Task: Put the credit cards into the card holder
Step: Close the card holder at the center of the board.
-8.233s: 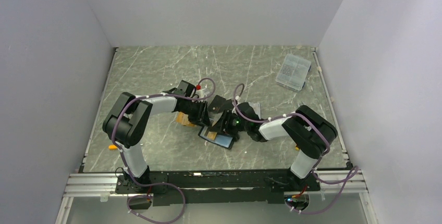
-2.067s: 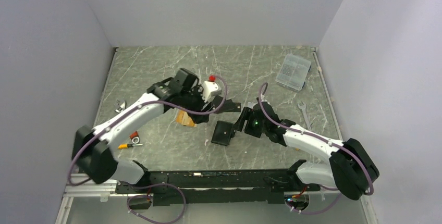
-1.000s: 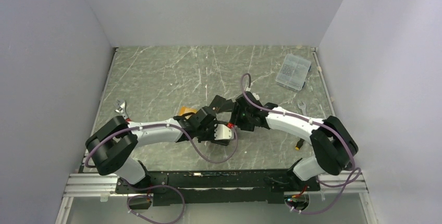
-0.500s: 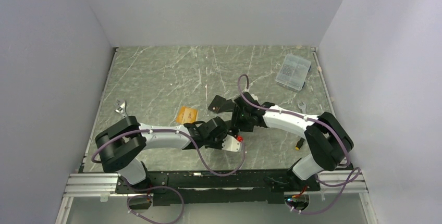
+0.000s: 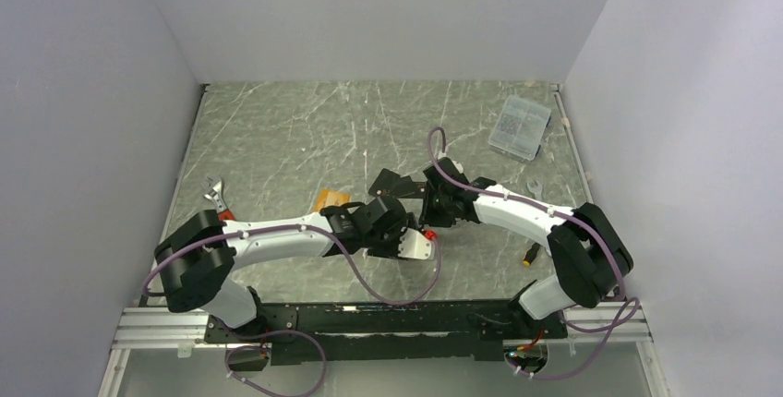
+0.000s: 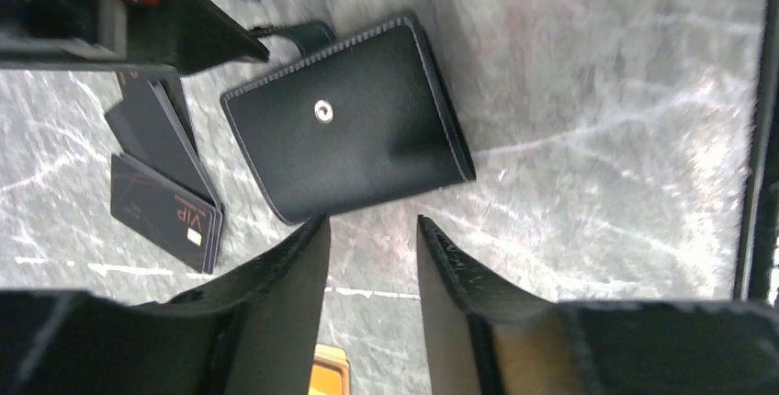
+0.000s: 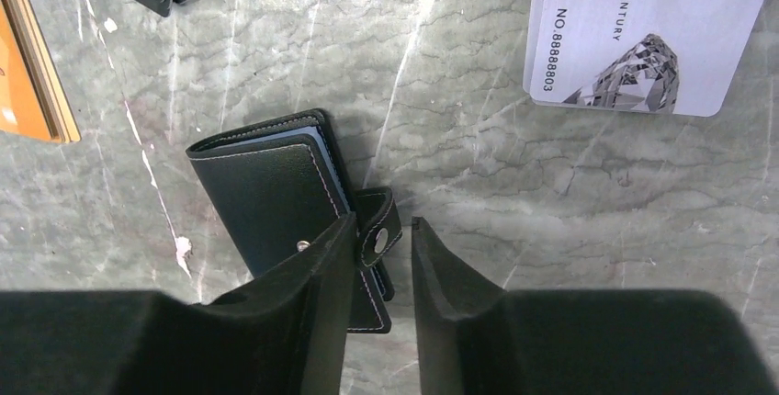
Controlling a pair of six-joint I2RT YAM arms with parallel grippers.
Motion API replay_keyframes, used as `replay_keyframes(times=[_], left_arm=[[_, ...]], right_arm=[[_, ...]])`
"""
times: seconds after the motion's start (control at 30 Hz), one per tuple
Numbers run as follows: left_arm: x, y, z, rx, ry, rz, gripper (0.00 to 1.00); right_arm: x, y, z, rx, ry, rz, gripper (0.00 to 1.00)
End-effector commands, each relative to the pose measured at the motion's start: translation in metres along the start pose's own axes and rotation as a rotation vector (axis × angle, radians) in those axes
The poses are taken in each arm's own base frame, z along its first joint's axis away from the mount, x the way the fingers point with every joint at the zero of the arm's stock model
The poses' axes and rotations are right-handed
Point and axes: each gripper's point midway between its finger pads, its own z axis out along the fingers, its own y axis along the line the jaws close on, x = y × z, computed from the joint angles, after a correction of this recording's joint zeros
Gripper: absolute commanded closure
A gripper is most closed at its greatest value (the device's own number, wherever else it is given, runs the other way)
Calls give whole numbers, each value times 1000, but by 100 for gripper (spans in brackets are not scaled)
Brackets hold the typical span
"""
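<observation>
Closed card holder (image 6: 349, 133) lies flat in the middle of the counter (image 5: 277, 129). Near it lie black cards (image 6: 165, 202), a silver card (image 7: 643, 28) and an orange card (image 7: 23, 73). The left gripper (image 6: 370, 225) hovers beside it, released and empty. The right gripper (image 7: 383, 222), also released, straddles its snap tab (image 7: 381, 241).

Robot lab cell, white walls (image 5: 92, 92), marbled table (image 5: 277, 129), aluminium rail (image 5: 166, 325)

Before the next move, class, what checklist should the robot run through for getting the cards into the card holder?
1. card holder snap undone: ok.
2. card holder opened: not ok, folded shut.
3. left claw open and empty: ok.
4. right claw astride the snap tab: ok.
5. silver card, orange card, black cards loaded: not ok, one orange card in, the rest on the table.
</observation>
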Motion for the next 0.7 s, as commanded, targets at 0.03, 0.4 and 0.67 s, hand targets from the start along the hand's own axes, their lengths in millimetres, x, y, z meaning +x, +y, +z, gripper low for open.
replay_keyframes(times=[0.03, 0.4, 0.67], left_arm=[[-26, -11, 9, 96, -83, -64, 49], [-24, -20, 31, 143, -94, -26, 41], [-31, -14, 21, 134, -162, -38, 42]], right_arm=[[-5, 0, -3, 0, -6, -25, 76], [-5, -8, -5, 4, -6, -14, 100], [7, -5, -8, -53, 26, -7, 100]])
